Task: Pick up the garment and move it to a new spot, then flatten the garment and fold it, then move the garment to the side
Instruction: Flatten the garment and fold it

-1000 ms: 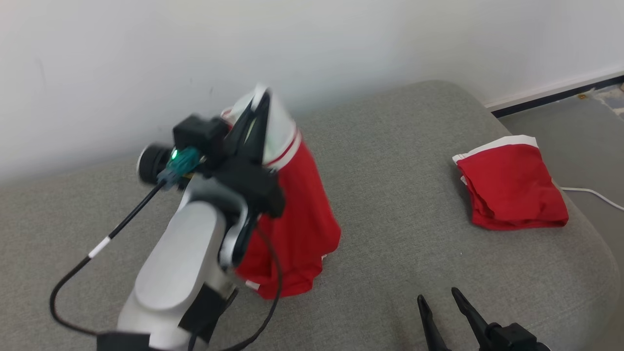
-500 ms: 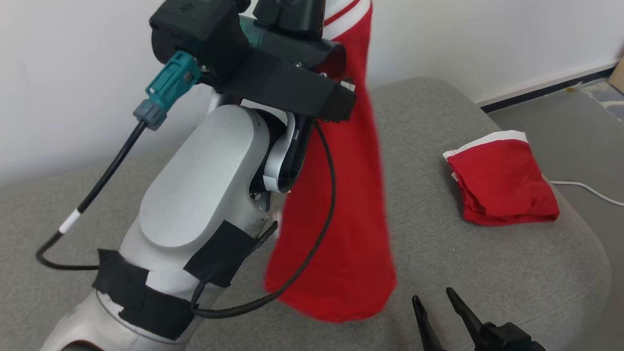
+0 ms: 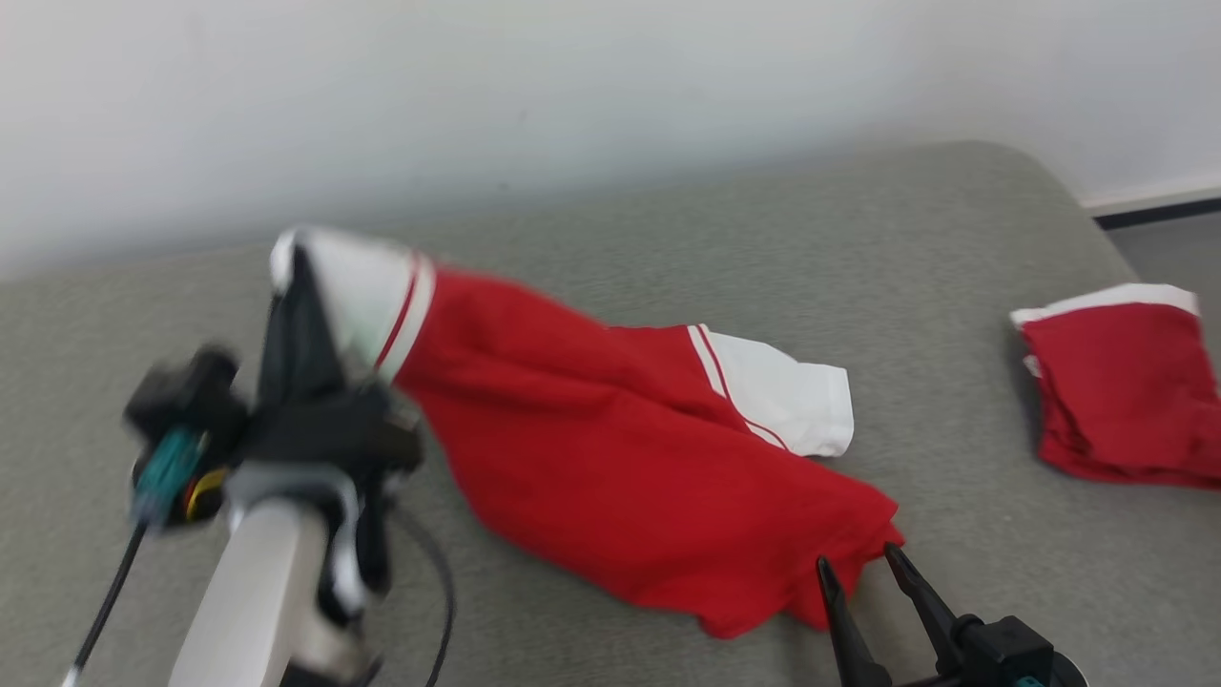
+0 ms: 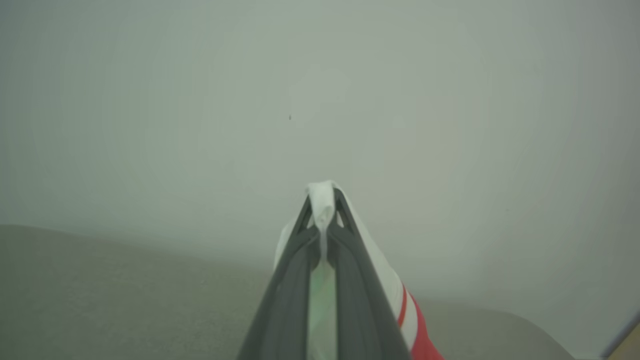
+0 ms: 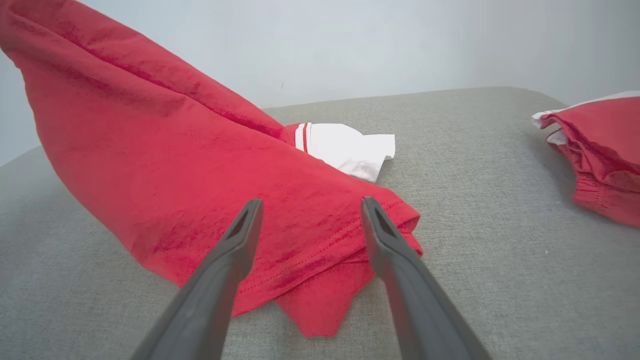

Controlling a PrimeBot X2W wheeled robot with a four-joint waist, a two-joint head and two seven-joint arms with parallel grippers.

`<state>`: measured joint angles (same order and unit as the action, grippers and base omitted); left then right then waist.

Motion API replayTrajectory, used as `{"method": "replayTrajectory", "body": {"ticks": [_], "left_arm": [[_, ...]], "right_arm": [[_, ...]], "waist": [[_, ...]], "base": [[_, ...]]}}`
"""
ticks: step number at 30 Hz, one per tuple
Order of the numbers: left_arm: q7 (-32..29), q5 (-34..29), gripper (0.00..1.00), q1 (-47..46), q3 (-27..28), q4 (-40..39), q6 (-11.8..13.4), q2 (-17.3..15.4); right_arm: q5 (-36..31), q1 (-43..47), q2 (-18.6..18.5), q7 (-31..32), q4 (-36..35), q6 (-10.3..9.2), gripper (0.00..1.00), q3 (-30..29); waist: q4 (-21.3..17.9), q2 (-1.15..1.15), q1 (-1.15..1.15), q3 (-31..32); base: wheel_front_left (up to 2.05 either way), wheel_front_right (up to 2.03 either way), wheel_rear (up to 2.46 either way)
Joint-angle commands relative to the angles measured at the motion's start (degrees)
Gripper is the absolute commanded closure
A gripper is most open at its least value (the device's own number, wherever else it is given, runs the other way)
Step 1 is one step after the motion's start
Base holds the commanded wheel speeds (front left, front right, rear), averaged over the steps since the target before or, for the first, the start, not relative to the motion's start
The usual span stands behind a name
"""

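**Robot holds a red T-shirt [image 3: 610, 468] up by one sleeve over a grey cushion [image 3: 668, 210]**

The left gripper [image 4: 322, 199] is clamped shut on the white sleeve [image 3: 358, 286] at 10 o'clock in the head view. From there the shirt slopes down to the cushion, its long axis running toward 4 o'clock, with the other sleeve [image 3: 792, 396] lying flat. The right gripper [image 3: 857, 558] sits wide open and empty, with the hem [image 5: 320, 247] just ahead of its tips at 12 o'clock. That makes it the nearer arm for a second grasp. A folded red garment [image 3: 1116, 391] lies well apart at 3 o'clock.
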<state>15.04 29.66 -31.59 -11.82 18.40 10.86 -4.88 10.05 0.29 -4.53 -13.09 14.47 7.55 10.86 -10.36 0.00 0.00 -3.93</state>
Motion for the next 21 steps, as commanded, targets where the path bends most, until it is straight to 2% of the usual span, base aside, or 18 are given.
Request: {"method": "replayTrajectory", "body": {"ticks": [1, 3, 7, 12, 15, 16, 17, 18, 21], "left_arm": [[0.17, -1.30, 1.00, 4.90, 3.06, -1.66, -0.58, -0.42], [0.17, -2.34, 1.00, 10.39, 6.41, -3.20, -1.10, -0.55], [0.18, -4.18, 1.00, 19.51, 9.67, -4.35, -2.28, 0.09], [0.18, -4.67, 1.00, 26.23, 10.72, -2.81, -3.12, 1.07], [-0.95, -4.95, 1.00, 28.92, 9.36, 0.02, -2.30, 1.44], [-1.78, -4.83, 0.67, 29.34, 8.86, 0.88, -2.15, 1.47], [-2.56, -5.37, 0.04, 29.36, 8.07, 1.57, -2.27, 1.31], [-2.85, -5.88, 0.00, 29.39, 7.66, 1.82, -2.28, 0.91], [-4.91, -6.68, 0.00, 30.14, 6.68, 2.75, -2.20, -0.04]], "right_arm": [[-0.32, -0.18, -0.01, 0.10, -0.38, -0.15, 0.00, -0.09], [-0.36, -0.23, -0.22, 0.17, -0.62, -0.15, 0.00, -0.38], [-0.29, 0.07, -0.39, 0.31, -0.77, -0.16, 0.00, -0.33], [0.07, 0.05, -0.17, 0.56, -0.63, -0.15, 0.00, 0.40], [0.31, 0.27, -0.08, 0.65, -0.26, -0.15, 0.00, 0.72], [0.40, 0.39, -0.06, 0.68, -0.15, -0.15, 0.00, 0.83], [0.51, 0.50, -0.05, 0.64, 0.03, -0.15, 0.00, 1.01], [0.56, 0.68, -0.07, 0.58, 0.19, -0.15, 0.00, 1.06], [0.75, 0.96, -0.03, 0.40, 0.43, -0.15, 0.00, 1.18]], "waist": [[5.45, 0.00, 0.00, -2.15], [7.01, 0.00, 0.00, -2.38], [9.46, 0.00, 0.00, -2.02], [10.81, 0.00, 0.00, -1.17], [10.92, 0.00, 0.00, -0.37], [10.88, 0.00, 0.00, -0.17], [10.79, 0.00, 0.00, 0.14], [10.70, 0.00, 0.00, 0.43], [10.37, 0.00, 0.00, 1.13]], "base": [[0.00, 0.00, 0.00], [0.00, 0.00, 0.00], [0.00, 0.00, 0.00], [0.00, 0.00, 0.00], [0.00, 0.00, 0.00], [0.00, 0.00, 0.00], [0.00, 0.00, 0.00], [0.00, 0.00, 0.00], [0.00, 0.00, 0.00]]}}
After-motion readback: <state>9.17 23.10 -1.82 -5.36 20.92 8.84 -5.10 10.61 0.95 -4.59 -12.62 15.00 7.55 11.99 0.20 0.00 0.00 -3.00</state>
